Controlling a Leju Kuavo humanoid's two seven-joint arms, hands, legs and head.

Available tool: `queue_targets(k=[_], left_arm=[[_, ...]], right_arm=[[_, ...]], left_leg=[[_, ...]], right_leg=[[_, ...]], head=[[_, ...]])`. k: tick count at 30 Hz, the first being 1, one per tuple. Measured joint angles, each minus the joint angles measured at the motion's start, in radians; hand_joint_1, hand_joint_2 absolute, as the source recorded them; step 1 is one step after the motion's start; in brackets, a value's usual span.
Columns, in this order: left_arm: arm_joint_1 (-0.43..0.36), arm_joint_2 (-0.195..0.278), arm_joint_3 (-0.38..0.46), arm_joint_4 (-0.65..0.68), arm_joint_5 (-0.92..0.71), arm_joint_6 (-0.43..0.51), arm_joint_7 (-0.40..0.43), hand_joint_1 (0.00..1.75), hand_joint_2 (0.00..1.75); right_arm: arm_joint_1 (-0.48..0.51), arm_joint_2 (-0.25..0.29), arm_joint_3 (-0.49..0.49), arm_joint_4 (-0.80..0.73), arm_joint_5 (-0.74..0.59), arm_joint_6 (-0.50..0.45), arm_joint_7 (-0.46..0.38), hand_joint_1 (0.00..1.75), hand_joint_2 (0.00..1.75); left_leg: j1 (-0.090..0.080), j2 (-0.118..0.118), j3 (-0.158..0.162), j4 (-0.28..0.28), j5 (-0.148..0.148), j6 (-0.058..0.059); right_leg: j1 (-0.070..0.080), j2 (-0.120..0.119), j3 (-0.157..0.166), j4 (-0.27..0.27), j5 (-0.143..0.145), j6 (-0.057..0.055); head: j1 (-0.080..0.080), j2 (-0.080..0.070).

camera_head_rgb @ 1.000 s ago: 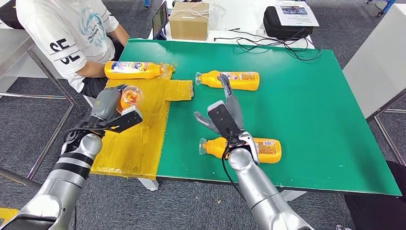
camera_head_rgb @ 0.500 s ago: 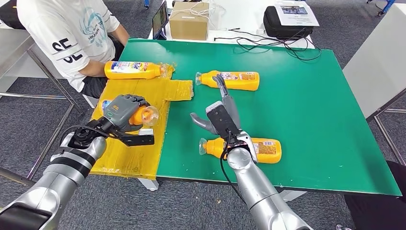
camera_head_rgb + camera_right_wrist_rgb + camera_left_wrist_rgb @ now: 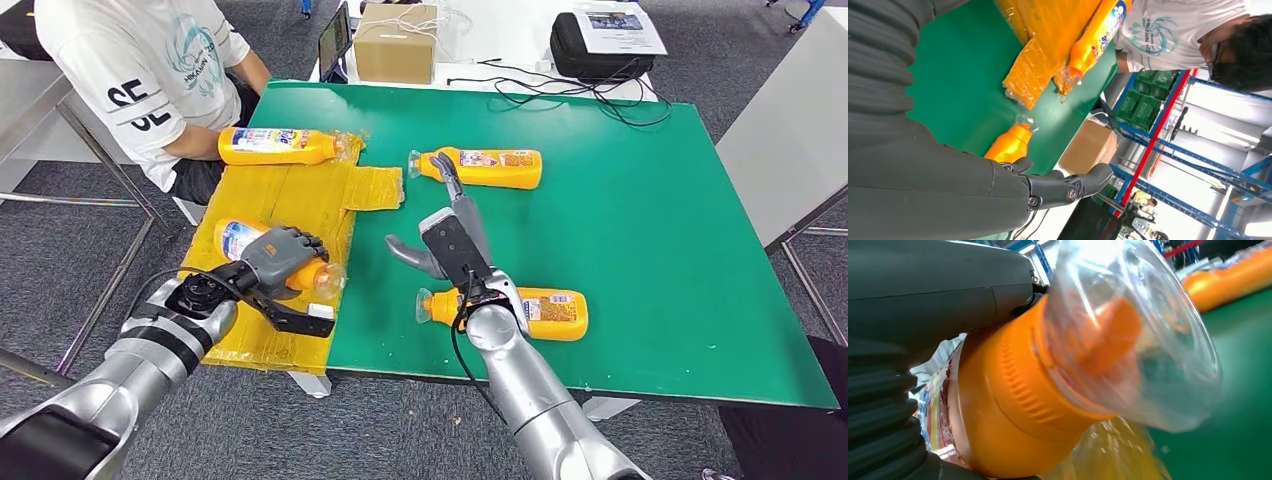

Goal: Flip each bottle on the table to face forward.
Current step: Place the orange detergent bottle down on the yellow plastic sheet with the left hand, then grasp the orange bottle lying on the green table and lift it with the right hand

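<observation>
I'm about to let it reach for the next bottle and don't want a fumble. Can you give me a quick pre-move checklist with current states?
1. Left robot hand has the held bottle down on the yellow mat: cannot tell, contact hidden.
2. Held bottle's printed label faces up: ok.
3. Right robot hand is free, fingers spread above the green table: ok.
4. Far bottle lies unobstructed ahead of the right robot hand: ok.
5. Near bottle is clear of the right arm: not ok, the forearm overlaps it.
6. Person is away from both hands: ok.
</observation>
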Motion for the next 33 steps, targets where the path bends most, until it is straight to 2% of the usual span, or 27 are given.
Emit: queue_targets(k=[8,16,17,18,21,23,33], left_arm=[[-0.014,-0.021,-0.049,0.065,-0.029,0.017,0.014,1.75,1.75],[-0.036,-0.057,-0.142,0.166,-0.106,0.036,0.034,1.75,1.75],[-0.040,-0.061,-0.152,0.173,-0.111,0.038,0.034,1.69,1.75],[-0.044,-0.063,-0.160,0.180,-0.113,0.039,0.034,1.33,1.75],[-0.053,-0.070,-0.177,0.196,-0.114,0.040,0.033,0.08,1.75],[-0.055,-0.075,-0.184,0.202,-0.111,0.040,0.028,0.00,1.75],[-0.059,-0.091,-0.200,0.214,-0.064,0.046,0.010,0.00,1.75]], right_arm=[[-0.009,0.007,0.000,0.011,0.000,0.009,0.000,0.00,1.75],[-0.025,0.020,0.011,0.031,-0.001,0.024,0.000,0.00,1.75],[-0.026,0.022,0.011,0.033,-0.002,0.025,0.000,0.00,1.75],[-0.027,0.023,0.012,0.036,-0.002,0.025,0.000,0.00,1.75],[-0.030,0.025,0.012,0.041,-0.003,0.028,-0.001,0.00,1.75],[-0.031,0.025,0.013,0.045,-0.004,0.031,-0.001,0.00,1.75],[-0.042,0.029,0.019,0.056,-0.014,0.042,-0.004,0.00,1.75]], left_leg=[[0.000,0.000,0.000,0.000,0.000,0.000],[0.000,-0.002,0.001,0.000,0.000,0.000],[0.000,-0.002,0.001,0.000,0.000,0.000],[0.000,-0.003,0.001,0.000,0.000,0.000],[0.000,-0.003,0.001,0.000,0.000,0.000],[0.000,-0.003,0.002,0.000,0.001,0.001],[0.000,-0.005,0.004,0.000,0.002,0.001]], right_leg=[[0.000,0.000,0.000,0.000,0.000,0.000],[0.000,-0.001,0.001,0.000,0.000,0.000],[0.000,-0.001,0.002,0.000,0.000,0.000],[0.000,-0.001,0.002,0.000,0.000,0.000],[0.000,-0.001,0.003,0.000,0.000,0.000],[0.000,-0.002,0.003,0.000,0.000,0.000],[0.000,-0.004,0.006,0.000,0.000,0.000]], head=[[0.000,0.000],[0.000,0.000],[0.000,0.000],[0.000,0.000],[0.000,0.000],[0.000,0.000],[0.000,0.000]])
